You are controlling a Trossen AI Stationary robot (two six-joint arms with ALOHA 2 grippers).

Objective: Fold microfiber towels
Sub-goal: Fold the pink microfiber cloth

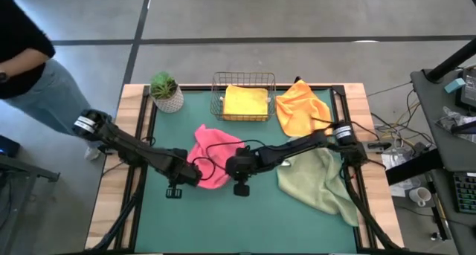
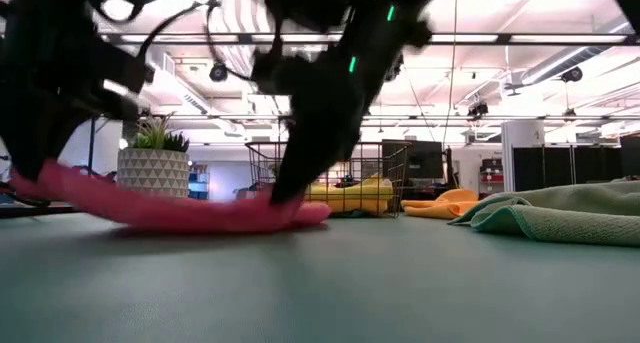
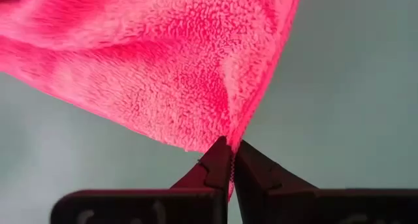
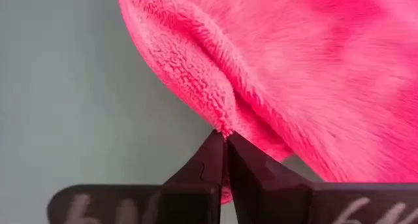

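Pink towel (image 1: 210, 155) crumpled near desk (image 1: 297, 229) centre. My left tool (image 3: 230, 160) clamped tight on one towel edge, my right tool (image 4: 225, 153) pinched closed on another edge. Sage green towel (image 1: 320, 182) by right edge, orange towel (image 1: 301, 106) at back right, yellow towel (image 1: 245, 101) folded in wire basket (image 1: 217, 91) at back edge. Risk: thin bites right at hems, could slip if I pull apart hard; uneven lift would skew fold. No readable writing or labels anywhere.
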